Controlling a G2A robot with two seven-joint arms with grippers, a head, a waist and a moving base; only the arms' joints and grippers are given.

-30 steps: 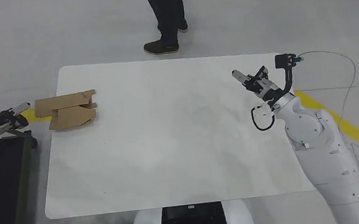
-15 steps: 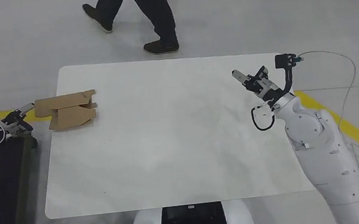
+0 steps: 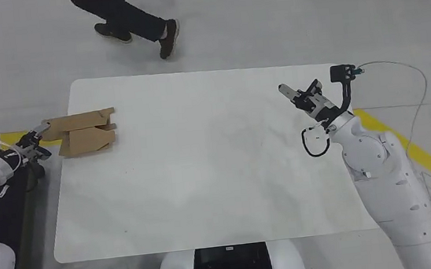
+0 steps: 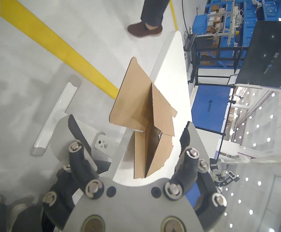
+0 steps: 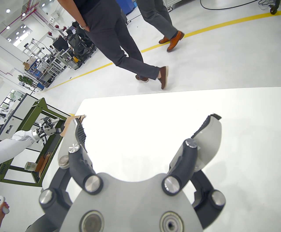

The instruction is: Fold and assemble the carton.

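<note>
Carton [image 4: 140, 105] lies directly ahead of the spread-open left gripper [image 4: 129, 124], well apart from the equally open right gripper [image 3: 300, 94].

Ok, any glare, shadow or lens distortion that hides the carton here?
Top view: even light, carton plain on the table, no glare. Left wrist view: wide lens bows the table edge, carton evenly lit, its inside shaded. Right wrist view: table glares white, straight edges bow, carton a small bit at the far corner, partly behind a finger of the right gripper.
</note>
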